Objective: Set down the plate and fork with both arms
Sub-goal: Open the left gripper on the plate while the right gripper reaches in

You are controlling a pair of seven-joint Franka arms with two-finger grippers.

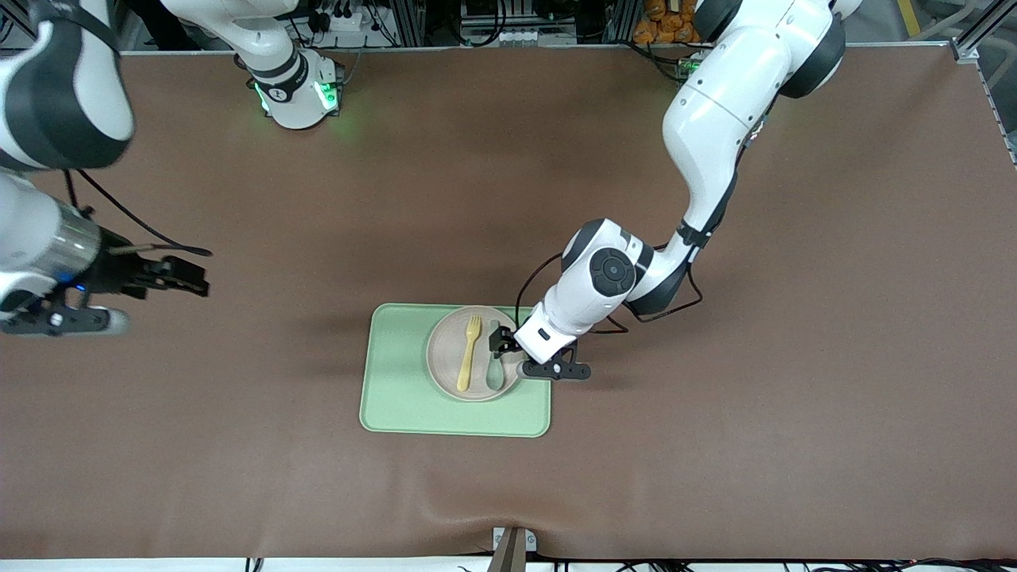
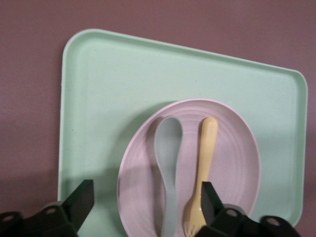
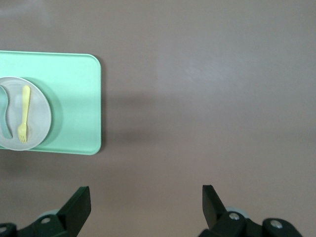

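Observation:
The pale plate lies on the light-green tray. On it the yellow fork lies flat, beside a grey-green spoon. My left gripper hovers low over the plate's rim, above the spoon, open and holding nothing. In the left wrist view its fingers straddle the plate, spoon and fork. My right gripper moves, open, over bare table toward the right arm's end. The right wrist view shows its empty gripper, with the plate and fork some way off.
The tray sits mid-table on a brown mat, a little nearer the front camera than the table's middle. A cable loops from the left arm's wrist above the tray's corner. A small bracket sits at the table's front edge.

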